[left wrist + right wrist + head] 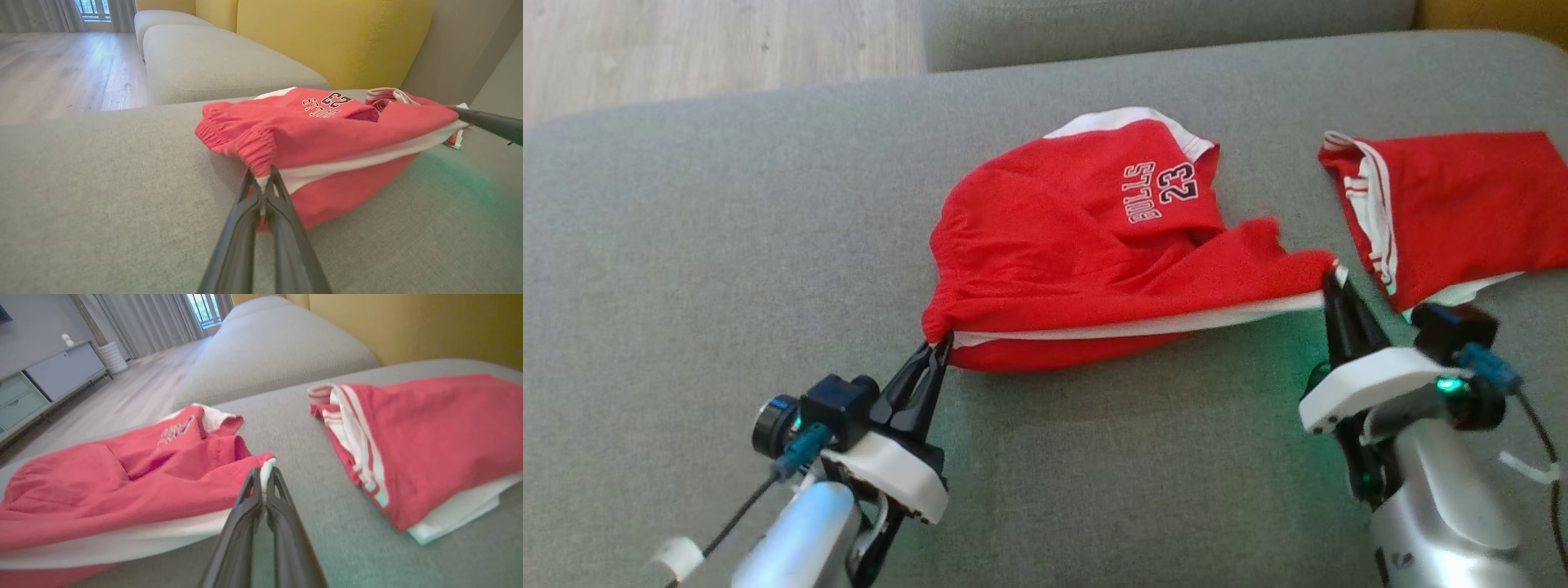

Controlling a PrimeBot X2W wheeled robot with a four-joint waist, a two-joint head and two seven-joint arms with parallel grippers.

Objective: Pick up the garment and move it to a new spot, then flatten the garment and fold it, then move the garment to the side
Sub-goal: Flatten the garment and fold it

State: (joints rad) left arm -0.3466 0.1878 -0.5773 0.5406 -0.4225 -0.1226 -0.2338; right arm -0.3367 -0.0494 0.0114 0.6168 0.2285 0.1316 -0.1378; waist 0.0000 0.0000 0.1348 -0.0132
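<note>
The red shorts [1078, 245] lie about mid-seat on the grey sofa cushion [727, 245], a bit toward its far edge, bunched into a soft heap w/ the printed leg flopped over the top. The left gripper [941, 341] has its fingers pinched tight on the elastic waistband corner, right where the white side stripe starts. The right gripper [1334, 278] has its fingers closed on the other end of that stripe, at the leg hem — so the stripe runs fairly straight between the two while the rest sags behind onto the cushion. Looks like thin jersey knit: very light, limp, no stiffness at all, prob. stretchy, esp. at the gathered waistband. I'd expect it to drape and fold on itself the moment it's lifted, and a thin hem pinch could slip if pulled hard. The thicker seams (waistband, hem, stripe) are the sensible places to hold, i.e. about where it's held now. The cushion is a coarse-weave fabric, slightly giving, so I'd guess the cloth drags rather than slides. A second red garment [1462, 204], folded w/ white trim showing, sits toward the right edge of the same seat — near the right gripper but apart from the shorts. Behind are yellow back cushions [327, 36], another grey seat [212, 61] beyond the far edge, then pale wood floor [686, 49], grey curtains [143, 318] and a low cabinet [53, 371].
</note>
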